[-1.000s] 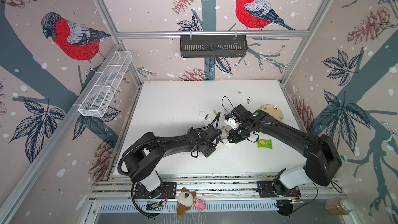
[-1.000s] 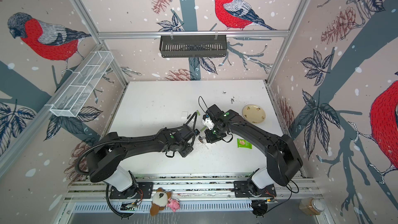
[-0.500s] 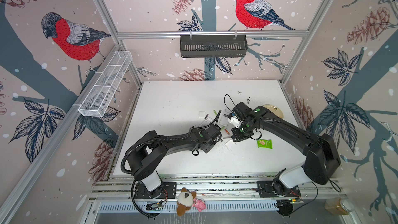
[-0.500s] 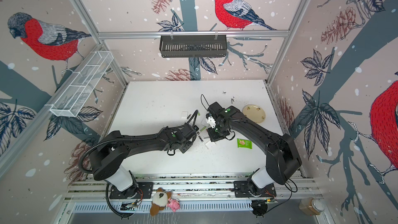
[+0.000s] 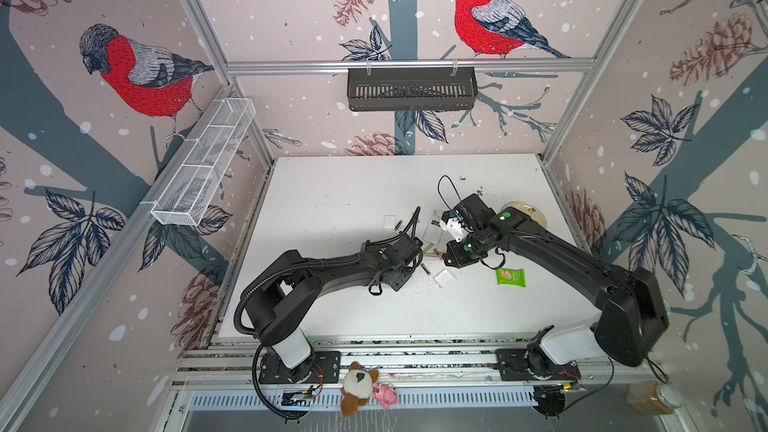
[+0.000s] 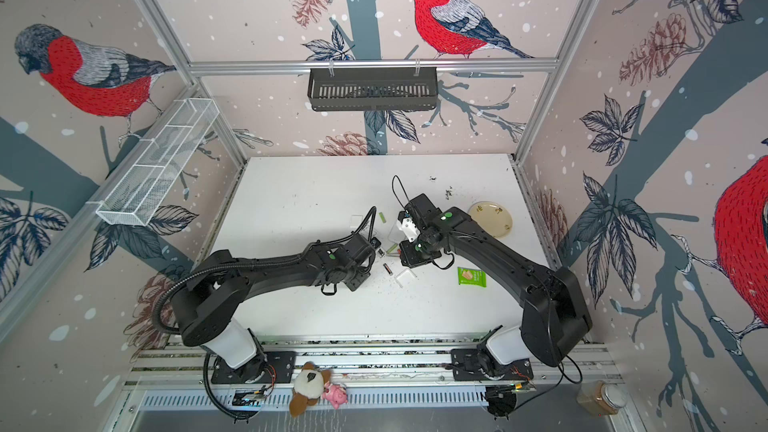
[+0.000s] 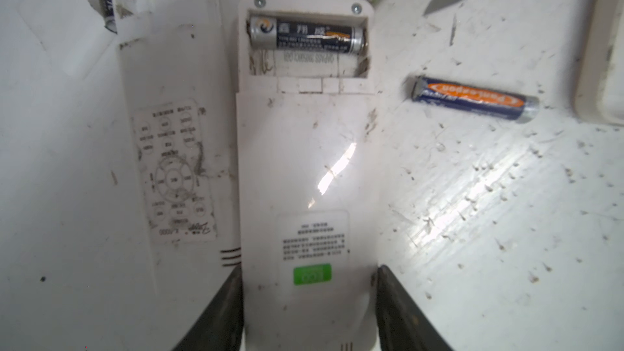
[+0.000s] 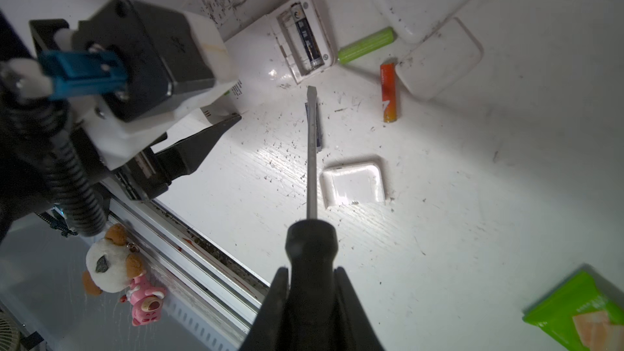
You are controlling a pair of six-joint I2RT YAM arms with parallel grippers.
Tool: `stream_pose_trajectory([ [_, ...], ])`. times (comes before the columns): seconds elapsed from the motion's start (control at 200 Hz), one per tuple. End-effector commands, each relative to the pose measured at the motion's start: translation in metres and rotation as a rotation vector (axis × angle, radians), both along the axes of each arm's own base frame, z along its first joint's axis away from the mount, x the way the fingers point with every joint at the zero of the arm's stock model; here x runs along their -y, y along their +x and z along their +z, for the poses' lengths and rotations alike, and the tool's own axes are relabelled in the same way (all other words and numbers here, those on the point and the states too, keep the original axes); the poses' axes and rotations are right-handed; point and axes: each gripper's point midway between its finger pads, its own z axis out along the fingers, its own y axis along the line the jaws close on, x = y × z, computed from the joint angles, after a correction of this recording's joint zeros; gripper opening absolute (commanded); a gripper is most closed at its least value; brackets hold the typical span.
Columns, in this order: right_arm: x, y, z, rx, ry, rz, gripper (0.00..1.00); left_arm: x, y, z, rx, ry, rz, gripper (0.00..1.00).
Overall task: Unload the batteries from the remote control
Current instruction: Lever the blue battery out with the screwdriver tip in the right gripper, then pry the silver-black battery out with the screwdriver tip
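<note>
Left jaws clamping the remote control (image 7: 305,177), black battery (image 7: 305,34) sitting in its open compartment, right jaws gripping a screwdriver (image 8: 310,244), shaft seemingly hovering over a blue battery (image 7: 474,97) lying on the surface (image 8: 439,231)

Both arms reach in from their bases toward the middle, wrists almost meeting. The left arm (image 5: 332,265) lies low and stretched out. Its end effector (image 7: 309,275) sits about half spread, its dark fingers (image 7: 223,312) pressed against the two long sides of the remote control (image 7: 304,163). The right arm (image 5: 561,259) rises from its shoulder, then bends at the wrist back toward the left arm. Its end effector (image 8: 310,271) is clamped narrow on the black handle of the screwdriver (image 8: 311,238) — shaft pointing straight out ahead of the fingers.
</note>
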Motion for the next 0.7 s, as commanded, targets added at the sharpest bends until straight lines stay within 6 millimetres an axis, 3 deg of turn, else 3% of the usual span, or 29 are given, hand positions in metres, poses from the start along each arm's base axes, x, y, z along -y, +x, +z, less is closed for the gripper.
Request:
stream_pose_trajectory([
  [0.0, -0.004, 0.002, 0.004, 0.016, -0.016, 0.055, 0.00, -0.009, -0.019, -0.016, -0.097, 0.054, -0.054, 0.05],
  [0.375, 0.010, 0.001, -0.001, 0.002, -0.198, 0.124, 0.00, -0.018, -0.028, -0.024, -0.123, 0.107, -0.121, 0.00],
  [0.695, -0.001, 0.006, -0.001, 0.019, -0.260, 0.162, 0.00, -0.021, -0.032, -0.027, -0.140, 0.116, -0.144, 0.00],
])
